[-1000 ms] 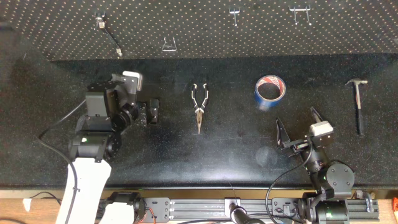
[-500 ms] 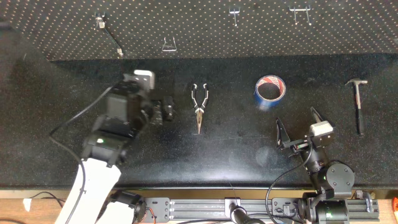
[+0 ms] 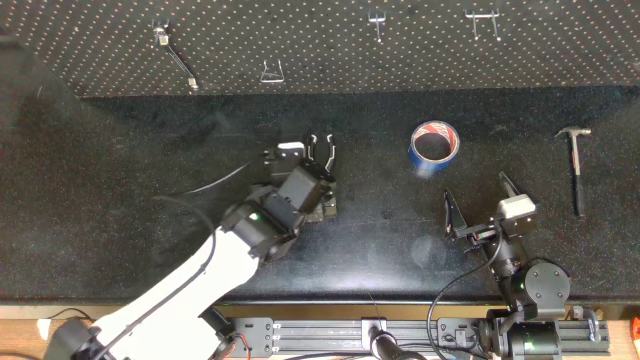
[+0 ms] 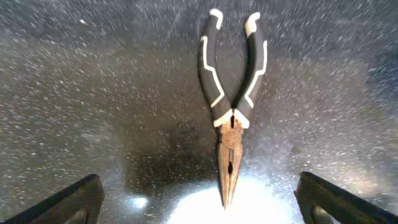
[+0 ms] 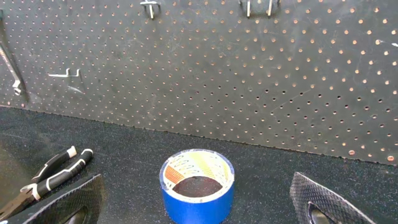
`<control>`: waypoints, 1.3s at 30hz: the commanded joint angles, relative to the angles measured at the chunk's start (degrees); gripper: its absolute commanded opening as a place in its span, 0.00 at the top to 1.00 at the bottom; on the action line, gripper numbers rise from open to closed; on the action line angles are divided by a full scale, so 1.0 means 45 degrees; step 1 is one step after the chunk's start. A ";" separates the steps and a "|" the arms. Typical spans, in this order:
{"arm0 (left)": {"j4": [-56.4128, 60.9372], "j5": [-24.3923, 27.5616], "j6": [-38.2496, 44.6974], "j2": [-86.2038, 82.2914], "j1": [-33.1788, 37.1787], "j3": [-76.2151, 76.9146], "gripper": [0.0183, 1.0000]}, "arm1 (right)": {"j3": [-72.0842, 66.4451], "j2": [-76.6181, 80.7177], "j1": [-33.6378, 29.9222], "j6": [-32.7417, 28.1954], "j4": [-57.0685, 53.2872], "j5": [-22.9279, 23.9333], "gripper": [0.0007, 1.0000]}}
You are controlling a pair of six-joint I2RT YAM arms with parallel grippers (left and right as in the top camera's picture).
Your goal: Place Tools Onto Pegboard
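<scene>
Black-handled needle-nose pliers [image 4: 229, 118] lie flat on the dark mat, handles toward the pegboard [image 3: 320, 40]. My left gripper [image 3: 315, 198] hangs over them, open. In the left wrist view its gripper [image 4: 205, 211] has one finger on either side of the pliers' tip, touching nothing. The pliers' handles [image 3: 322, 146] stick out beyond the arm in the top view. A blue tape roll [image 3: 434, 147] and a hammer [image 3: 575, 170] lie to the right. My right gripper [image 3: 480, 205] stands open near the front edge, facing the tape roll [image 5: 197, 186] from a distance.
The pegboard carries bare metal hooks [image 3: 377, 22] [image 3: 483, 20] [image 3: 272, 72], and a thin dark tool [image 3: 175, 55] hangs at its left. The pliers [image 5: 50, 174] also show at the edge of the right wrist view.
My left arm has swung right from the left part of the mat to above the pliers. The right arm and the tools have not moved.
</scene>
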 commanded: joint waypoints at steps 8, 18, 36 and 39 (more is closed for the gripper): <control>-0.0262 0.0709 0.0053 0.1545 -0.0068 0.0554 0.00 | -0.0034 -0.0092 0.0063 0.0185 -0.0068 -0.0121 0.02; -0.3303 0.1647 0.2069 0.4333 0.0928 0.4532 0.00 | -0.0034 -0.0092 0.0063 0.0185 -0.0068 -0.0121 0.02; -0.2084 0.3342 0.2973 0.6892 0.2531 0.5780 0.00 | -0.0034 -0.0092 0.0063 0.0185 -0.0068 -0.0121 0.02; -0.1836 0.3342 0.3570 0.7150 0.2531 0.6008 0.00 | -0.0034 -0.0092 0.0063 0.0185 -0.0068 -0.0121 0.02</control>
